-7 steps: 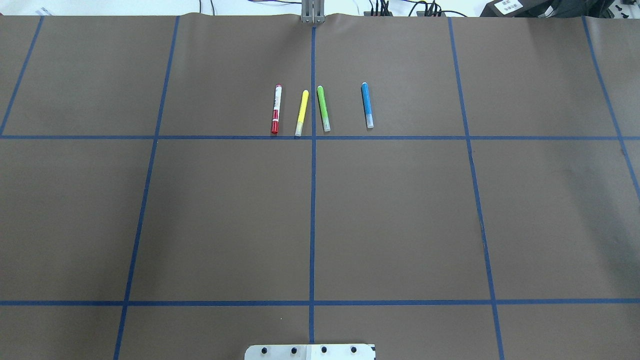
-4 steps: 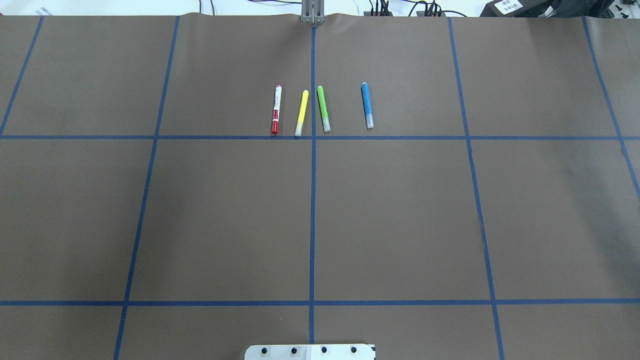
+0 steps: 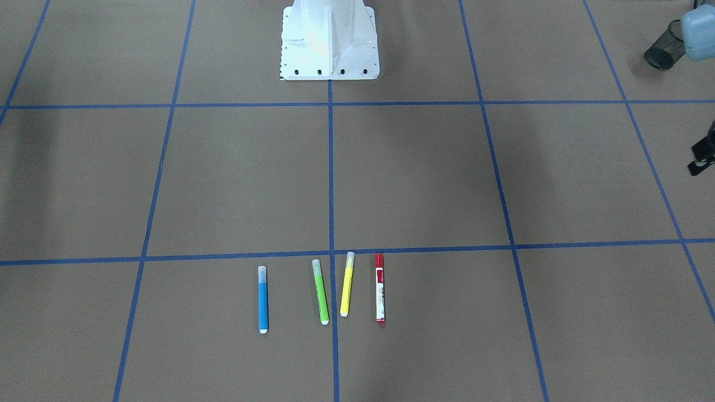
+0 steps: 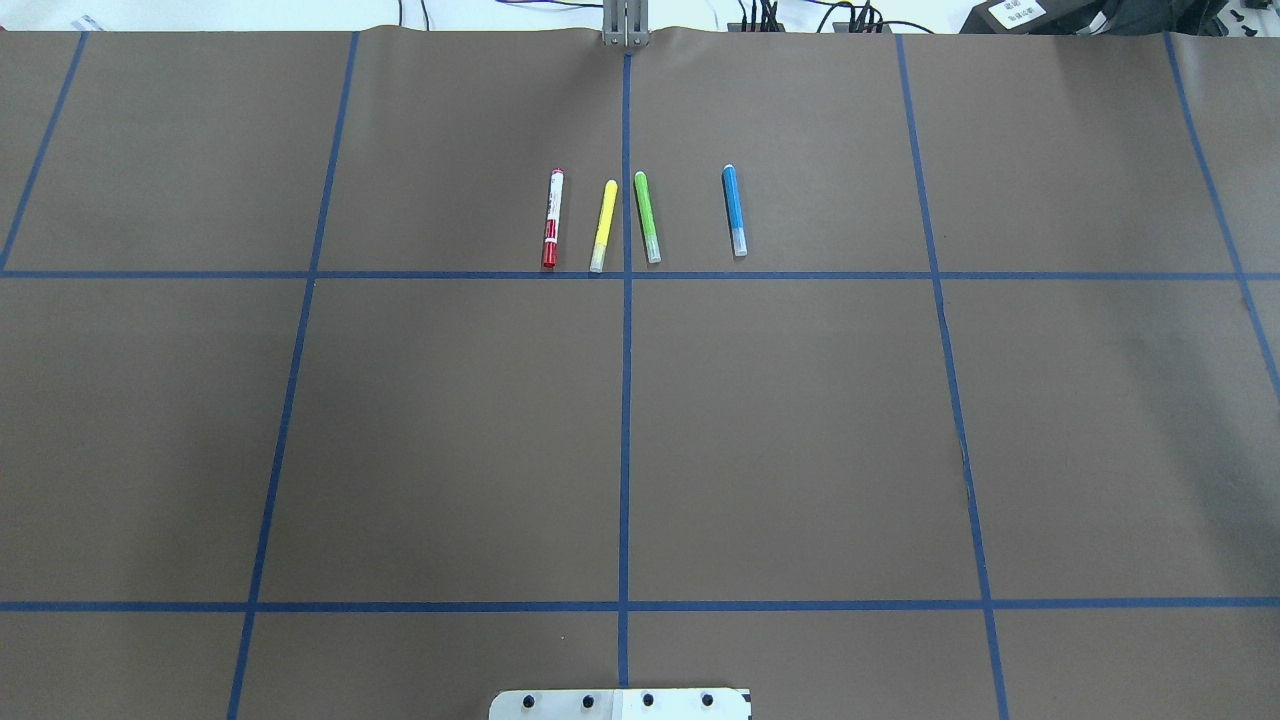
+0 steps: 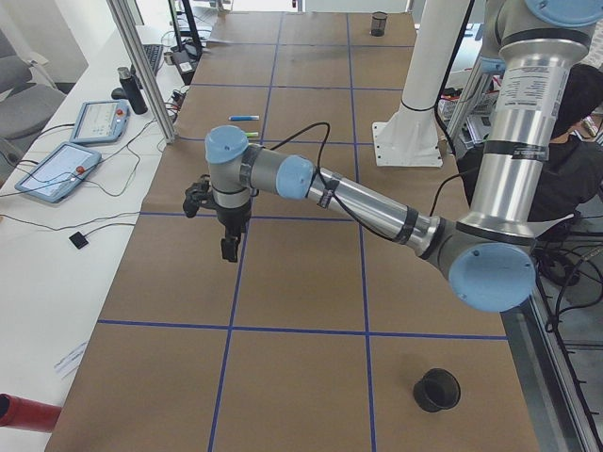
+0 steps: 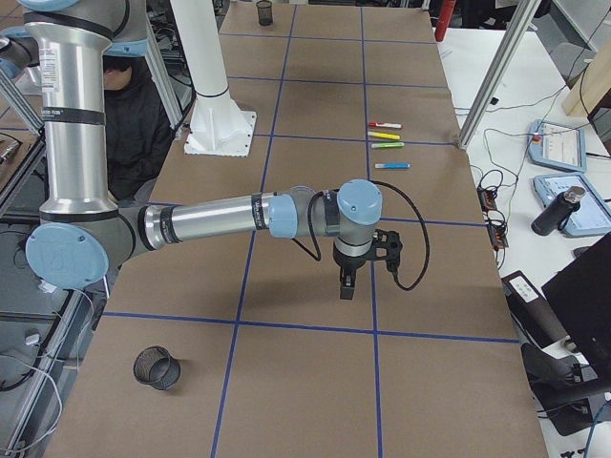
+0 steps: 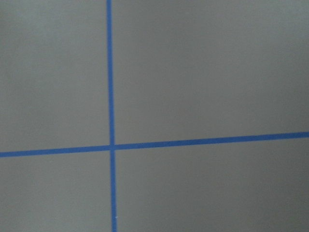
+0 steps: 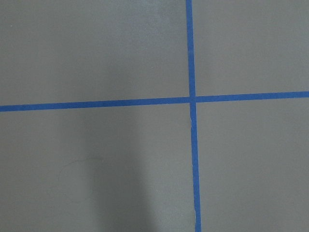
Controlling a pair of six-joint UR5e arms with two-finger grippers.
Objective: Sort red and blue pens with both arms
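The red pen (image 4: 551,218), with a white labelled barrel, lies at the left of a row of markers on the far side of the brown table. The blue pen (image 4: 734,210) lies at the right of that row. Both also show in the front view, red pen (image 3: 380,288) and blue pen (image 3: 262,299). My left gripper (image 5: 229,247) hangs over a tape cross near the table's left end, far from the pens. My right gripper (image 6: 347,286) hangs over a tape cross near the right end. I cannot tell whether either is open or shut. Both wrist views show only bare paper and blue tape.
A yellow marker (image 4: 604,226) and a green marker (image 4: 647,217) lie between the two pens. The white pedestal (image 3: 329,39) stands at the robot's edge. One black mesh cup (image 5: 437,389) stands at the table's left end and another black mesh cup (image 6: 156,366) at the right end.
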